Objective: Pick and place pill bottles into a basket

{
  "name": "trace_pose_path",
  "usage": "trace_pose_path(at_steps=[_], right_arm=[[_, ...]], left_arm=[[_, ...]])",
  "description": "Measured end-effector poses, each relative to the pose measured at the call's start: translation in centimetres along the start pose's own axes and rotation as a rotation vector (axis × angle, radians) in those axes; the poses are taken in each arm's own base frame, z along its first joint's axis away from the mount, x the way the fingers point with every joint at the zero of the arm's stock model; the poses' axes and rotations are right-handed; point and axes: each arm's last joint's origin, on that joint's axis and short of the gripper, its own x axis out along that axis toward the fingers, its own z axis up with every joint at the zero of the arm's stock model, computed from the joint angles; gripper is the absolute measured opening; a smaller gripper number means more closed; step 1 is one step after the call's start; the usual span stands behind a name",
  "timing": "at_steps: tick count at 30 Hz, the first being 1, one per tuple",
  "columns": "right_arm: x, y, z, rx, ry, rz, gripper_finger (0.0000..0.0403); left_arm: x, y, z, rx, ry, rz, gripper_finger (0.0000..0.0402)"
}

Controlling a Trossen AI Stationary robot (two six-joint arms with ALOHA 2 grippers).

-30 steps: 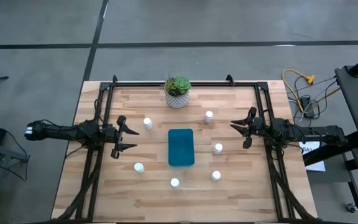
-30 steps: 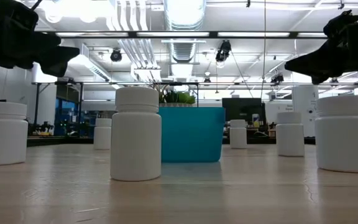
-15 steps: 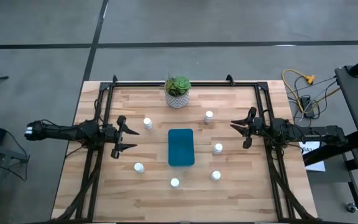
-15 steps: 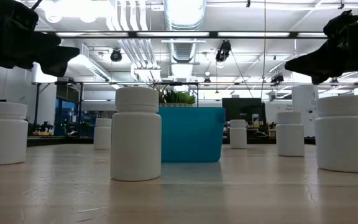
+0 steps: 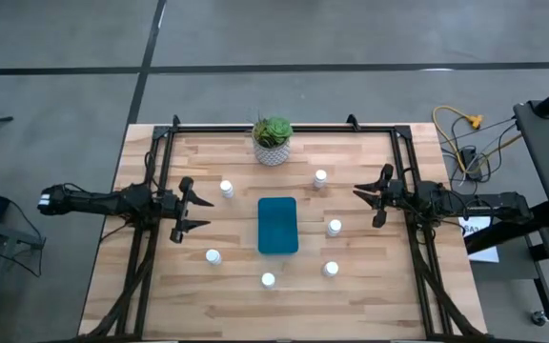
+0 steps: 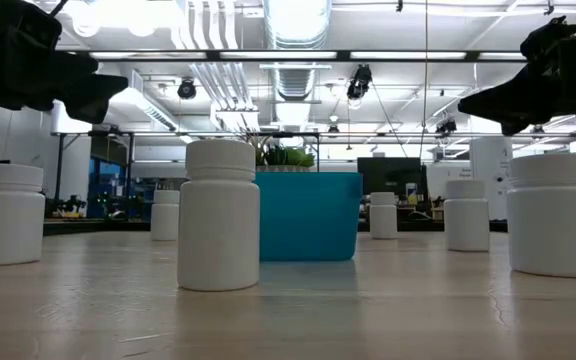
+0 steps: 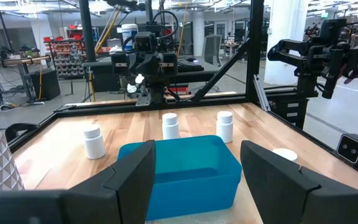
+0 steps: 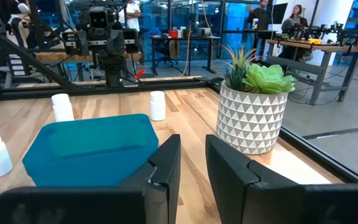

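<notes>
A: Where are the pill bottles?
B: All six stand upright on the desk [image 5: 351, 305], ringed around the basket [image 5: 277, 225]. One [image 5: 226, 189] is off its far left corner, one [image 5: 320, 177] off its far right corner, one [image 5: 335, 227] just beside its right long side, one [image 5: 213, 255] off the near left corner, one [image 5: 268, 279] in front of its near end, and one [image 5: 331, 269] off the near right corner. None touches the basket.
A: And the basket itself?
B: It is teal and lies mid-desk, long side running front to back. I see nothing in it.
A: The left tool?
B: The left tool [image 5: 194, 210] hangs above the desk, left of the basket, fingers spread wide and holding nothing. In its wrist view the basket shows between the two fingers [image 7: 133, 180].
A: The right tool?
B: The right tool [image 5: 370, 197] hangs above the right side of the desk, facing the basket. Its fingers [image 8: 166, 168] stand close together with a narrow gap, gripping nothing.
A: Anything else?
B: A white patterned pot with a green plant [image 5: 273, 140] stands at the far edge, behind the basket.
</notes>
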Motion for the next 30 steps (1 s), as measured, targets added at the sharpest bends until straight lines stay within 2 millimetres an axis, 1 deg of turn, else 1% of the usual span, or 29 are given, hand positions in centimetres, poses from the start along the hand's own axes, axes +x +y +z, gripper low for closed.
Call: trace_pose_path(at_steps=[5,8,13,15,17,20,25,27,30], right_arm=[[0.0,0.0,0.0,0.000,0.000,0.000,0.0068],[0.0,0.0,0.0,0.000,0.000,0.000,0.0068],[0.0,0.0,0.0,0.001,-0.002,0.000,0.0068],[0.0,0.0,0.3,0.050,-0.027,0.001,0.0068],[0.0,0.0,0.7,0.153,-0.072,0.006,0.0068],[-0.1,0.0,1.4,0.288,-0.137,0.020,0.0068],[-0.4,-0.1,3.0,0.494,-0.299,0.068,0.0068],[-0.7,-0.1,3.7,0.543,-0.378,0.083,0.0068],[-1.1,-0.2,4.6,0.560,-0.478,0.103,0.0068]], left_arm=[[0.0,0.0,0.1,0.000,-0.008,0.000,0.0219],[0.0,0.0,0.5,-0.020,-0.047,0.001,0.0219],[-0.1,0.0,1.2,-0.165,-0.126,-0.006,0.0219],[-0.2,0.1,1.7,-0.247,-0.178,-0.017,0.0219],[-0.3,0.1,2.4,-0.303,-0.253,-0.031,0.0219],[-0.7,0.1,3.6,-0.343,-0.381,-0.055,0.0219],[-2.0,0.1,5.9,-0.338,-0.649,-0.099,0.0219],[-2.6,0.2,6.6,-0.330,-0.748,-0.113,0.0219],[-3.6,0.2,7.5,-0.320,-0.884,-0.134,0.0219]])
